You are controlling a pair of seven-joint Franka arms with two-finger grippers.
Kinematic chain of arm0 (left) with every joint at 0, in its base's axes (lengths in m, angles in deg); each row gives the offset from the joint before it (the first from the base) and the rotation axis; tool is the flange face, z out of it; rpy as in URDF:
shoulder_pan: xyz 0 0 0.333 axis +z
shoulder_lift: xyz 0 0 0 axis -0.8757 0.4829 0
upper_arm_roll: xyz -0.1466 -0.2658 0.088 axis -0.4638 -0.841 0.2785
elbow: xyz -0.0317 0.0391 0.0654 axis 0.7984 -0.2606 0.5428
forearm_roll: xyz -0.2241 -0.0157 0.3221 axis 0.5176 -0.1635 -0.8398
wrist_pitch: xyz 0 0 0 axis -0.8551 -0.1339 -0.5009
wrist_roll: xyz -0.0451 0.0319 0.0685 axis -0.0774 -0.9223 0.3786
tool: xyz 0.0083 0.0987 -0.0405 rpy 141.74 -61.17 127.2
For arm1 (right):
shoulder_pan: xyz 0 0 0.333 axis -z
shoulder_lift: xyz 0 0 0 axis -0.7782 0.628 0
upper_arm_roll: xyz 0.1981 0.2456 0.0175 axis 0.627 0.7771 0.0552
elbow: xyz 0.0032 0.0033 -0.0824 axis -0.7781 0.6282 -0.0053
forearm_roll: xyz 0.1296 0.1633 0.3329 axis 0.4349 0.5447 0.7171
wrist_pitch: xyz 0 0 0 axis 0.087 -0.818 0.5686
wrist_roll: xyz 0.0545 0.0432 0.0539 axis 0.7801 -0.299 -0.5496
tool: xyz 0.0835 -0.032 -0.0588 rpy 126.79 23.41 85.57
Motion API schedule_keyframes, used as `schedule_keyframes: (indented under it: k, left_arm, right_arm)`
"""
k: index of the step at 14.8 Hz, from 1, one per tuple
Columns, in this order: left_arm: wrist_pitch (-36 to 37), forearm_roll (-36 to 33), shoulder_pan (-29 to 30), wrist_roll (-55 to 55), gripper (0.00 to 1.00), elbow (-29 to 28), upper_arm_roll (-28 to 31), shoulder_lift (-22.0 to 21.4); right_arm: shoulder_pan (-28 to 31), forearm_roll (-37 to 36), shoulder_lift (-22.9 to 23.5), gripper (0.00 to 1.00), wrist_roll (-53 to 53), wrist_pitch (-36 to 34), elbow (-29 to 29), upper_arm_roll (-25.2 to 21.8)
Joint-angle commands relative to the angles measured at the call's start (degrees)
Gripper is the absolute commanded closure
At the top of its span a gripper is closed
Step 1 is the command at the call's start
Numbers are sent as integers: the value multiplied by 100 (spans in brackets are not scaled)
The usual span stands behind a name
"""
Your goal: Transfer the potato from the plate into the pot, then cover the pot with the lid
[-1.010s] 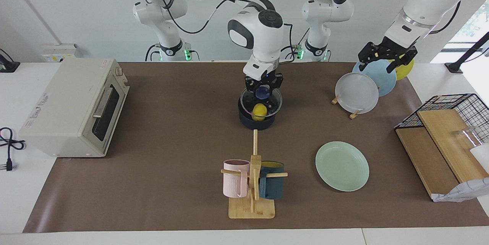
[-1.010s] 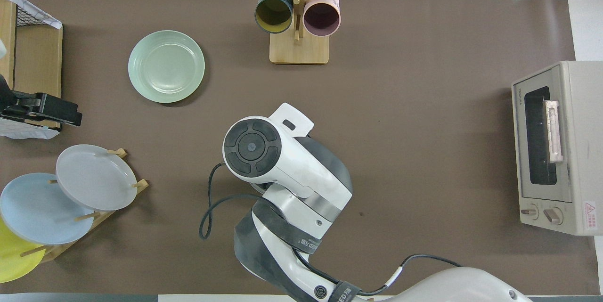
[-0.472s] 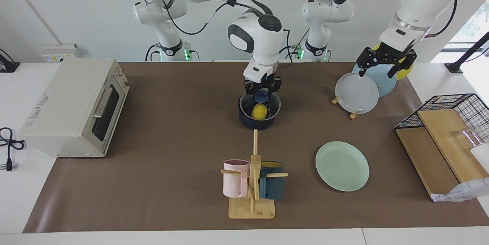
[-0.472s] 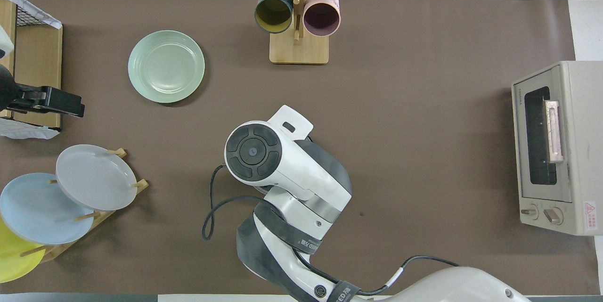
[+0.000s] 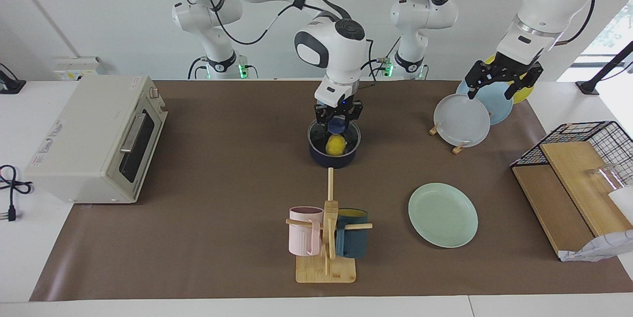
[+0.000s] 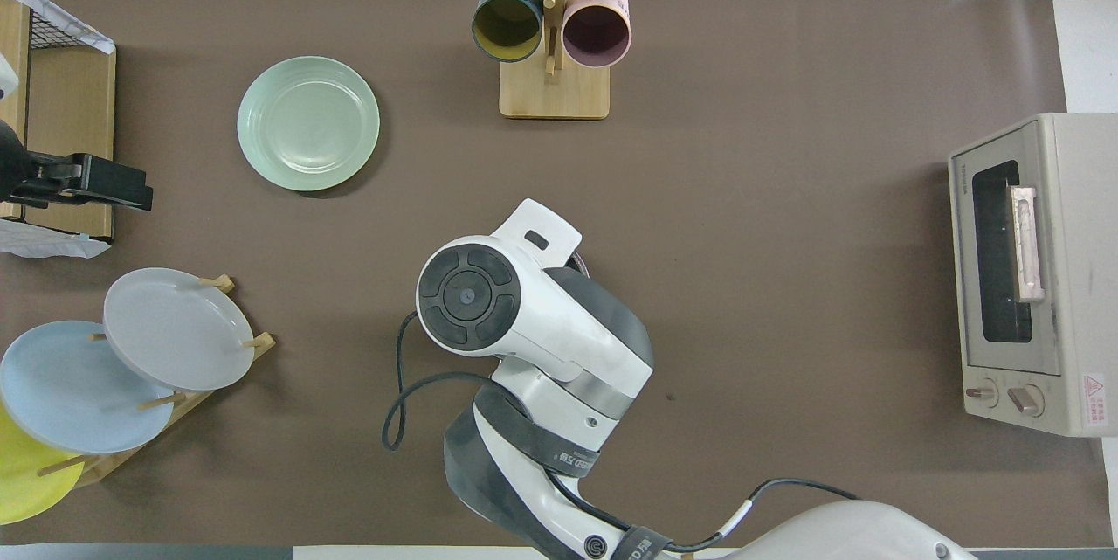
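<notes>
- Toaster oven (image 6: 1031, 272) of cream metal has small writing I cannot read; red warning label at its corner
- Right claw (image 5: 339, 118) pinches blue knob of round glass lid (image 5: 334, 134) on dark pot (image 5: 334, 156); glossy lumpy yellow potato (image 5: 336, 145) inside
- Left claw (image 5: 499, 77) spread over plate rack (image 5: 457, 147); mint plate (image 5: 443, 214) bare on brown counter (image 5: 222, 198)

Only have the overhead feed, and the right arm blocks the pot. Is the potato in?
Observer: Yes. In the facing view the potato lies inside the pot.
Operator: Lid on?
Observer: The lid looks seated on the pot's rim, with the potato showing through the glass.
Operator: Right pincer let go?
Observer: No, the right pincer is closed on the lid's knob.
Operator: Left one?
Observer: The left pincer waits raised well above the table, open and holding nothing.
</notes>
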Motion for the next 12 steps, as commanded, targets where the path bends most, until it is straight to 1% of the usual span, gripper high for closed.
schedule_keyframes:
  k: [1,2,3,4,5,6,8,10,11,12]
  left_arm:
    - [-42,-100,-39,129,0,-66,25,-101]
    - [-33,-100,-39,138,0,-75,25,-118]
    - [19,-100,-39,138,0,-75,25,-119]
    - [72,-91,-48,138,0,-66,34,-119]
    - [99,-65,-48,138,0,-75,34,-127]
    - [169,-65,-48,156,0,-119,34,-145]
    - [388,-38,-48,147,0,-110,34,-154]
    - [389,75,-39,182,0,-67,34,-136]
    - [389,76,-39,191,0,-66,25,-136]
    - [380,76,-39,243,0,-66,25,-128]
  right_arm:
    - [102,-155,-105,100,61,27,186,54]
    - [111,-155,-96,100,79,45,186,54]
    - [119,-129,-87,87,79,54,186,54]
    - [137,-128,-87,52,88,54,186,54]
    - [146,-137,-96,3,79,63,178,54]
    - [146,-137,-96,0,79,54,160,54]
    - [268,-128,-122,0,62,2,99,54]
    - [347,-85,-236,0,44,-25,72,54]
    - [391,-84,-280,0,44,-104,-6,54]
    - [409,-84,-298,0,26,-322,-198,54]
